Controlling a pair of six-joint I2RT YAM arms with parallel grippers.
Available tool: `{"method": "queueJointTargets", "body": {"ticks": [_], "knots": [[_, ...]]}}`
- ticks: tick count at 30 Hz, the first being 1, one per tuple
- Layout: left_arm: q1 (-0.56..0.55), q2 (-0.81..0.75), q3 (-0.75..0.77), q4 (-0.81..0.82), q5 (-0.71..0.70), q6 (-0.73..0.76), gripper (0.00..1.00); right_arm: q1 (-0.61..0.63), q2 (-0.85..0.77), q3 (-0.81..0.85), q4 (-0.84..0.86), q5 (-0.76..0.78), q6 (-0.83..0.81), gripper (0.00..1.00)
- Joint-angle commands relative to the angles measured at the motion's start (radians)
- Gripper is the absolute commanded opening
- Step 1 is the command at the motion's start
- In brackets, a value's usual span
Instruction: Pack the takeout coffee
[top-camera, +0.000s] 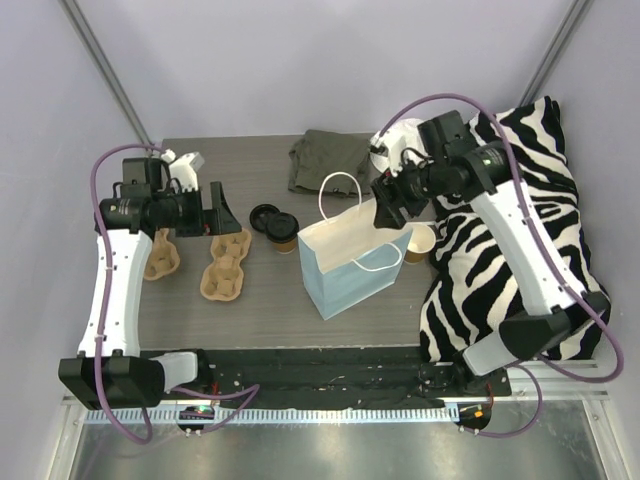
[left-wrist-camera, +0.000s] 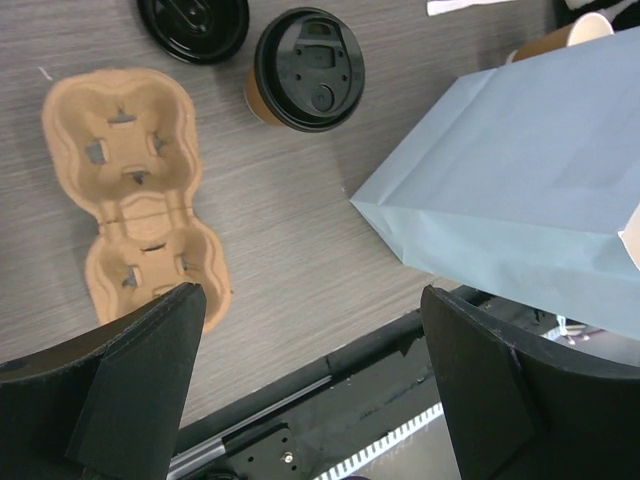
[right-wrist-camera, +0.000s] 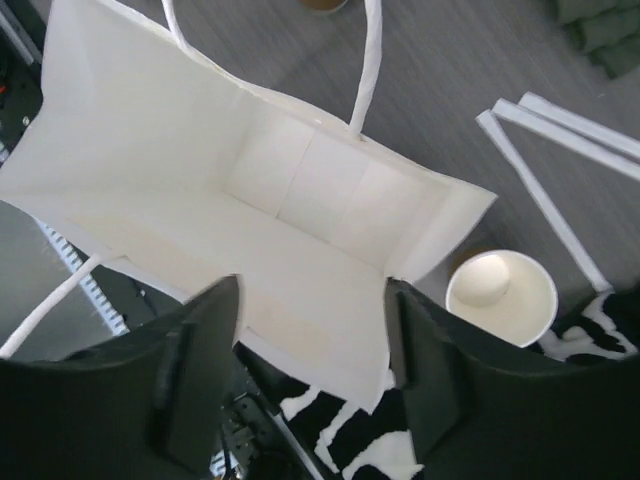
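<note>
Blue paper bag (top-camera: 345, 275) stands upright mid-table (top-camera: 270, 320), mouth open, white handles up; the right wrist view shows its white inside with nothing in it. Takeout coffee (left-wrist-camera: 308, 70), black lid on, stands on the table at 10 o'clock of the bag, just beside it and outside it, not yet packed. A loose black lid (left-wrist-camera: 193, 22) lies at 10 o'clock of the coffee, close against it. Two pulp carriers (top-camera: 225, 265) (top-camera: 160, 253) lie flat at 9 o'clock of the bag. Unlidded cup (right-wrist-camera: 500, 297) stands at 3 o'clock of the bag, next to the zebra cushion (top-camera: 520, 220). Folded green cloth (top-camera: 328, 160) lies at 12 o'clock. Left gripper (left-wrist-camera: 310, 293): pincer wide, holding nothing, above the carrier nearer the bag. Right gripper (right-wrist-camera: 312, 290): pincer apart, nothing clamped, over the bag's open mouth at its 2 o'clock corner.
</note>
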Motion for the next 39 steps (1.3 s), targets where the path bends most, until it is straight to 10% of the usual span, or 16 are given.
{"method": "queueJointTargets", "body": {"ticks": [1, 9, 24, 27, 31, 39], "knots": [[0.012, -0.007, 0.003, 0.006, 0.075, 0.008, 0.94, -0.001, -0.123, 0.023, 0.090, 0.080, 0.098, 0.75], [0.017, 0.041, 0.024, 0.005, 0.013, 0.016, 1.00, -0.017, -0.170, -0.150, 0.122, 0.348, 0.153, 1.00], [0.047, 0.049, -0.089, 0.152, -0.157, 0.016, 1.00, -0.017, -0.149, -0.261, 0.205, 0.293, 0.238, 0.97], [0.046, 0.009, -0.128, 0.180, -0.200, 0.088, 1.00, -0.018, -0.125, -0.243, 0.194, 0.278, 0.189, 0.88], [0.047, 0.038, -0.071, 0.077, -0.152, 0.209, 1.00, -0.018, -0.108, -0.235, 0.197, 0.273, 0.144, 0.13], [0.073, 0.144, -0.001, -0.093, -0.022, 0.552, 1.00, -0.009, -0.016, -0.108, 0.124, 0.117, -0.035, 0.01]]}}
